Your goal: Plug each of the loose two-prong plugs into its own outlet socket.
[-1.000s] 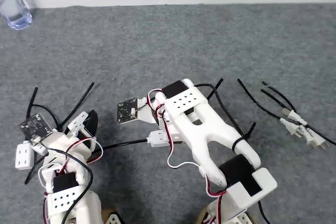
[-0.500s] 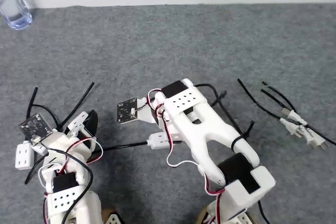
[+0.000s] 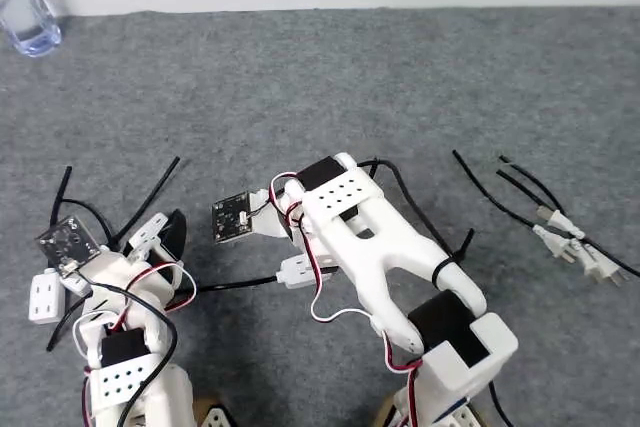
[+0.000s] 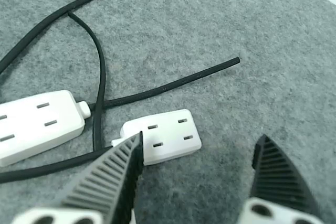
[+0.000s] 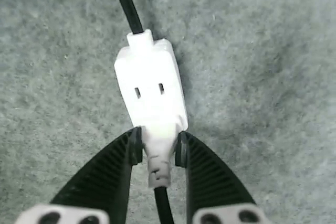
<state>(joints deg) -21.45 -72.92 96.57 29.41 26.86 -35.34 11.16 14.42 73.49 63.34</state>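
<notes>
Right arm's fingers [image 5: 113,171] are clamped on a plug [image 5: 157,148] that looks pushed home in its white socket [image 5: 151,85], so I'd call this one seated. Next up: let go briefly, stay at this socket, then close again there. Left fingers [image 4: 115,177] are spread above another socket [image 4: 163,137]. The counter [image 3: 400,77] has lots of open room, but black cords [image 4: 168,85] cross near the sockets.

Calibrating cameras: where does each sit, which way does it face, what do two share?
High view: fixed above the table, facing down; both arms show.
Left wrist view: on that wrist, looking down past the open left end effector at two sockets.
Right wrist view: on that wrist, looking down; right end effector shut on a plug at an outlet socket.
Shared: that outlet socket, high view too.
</notes>
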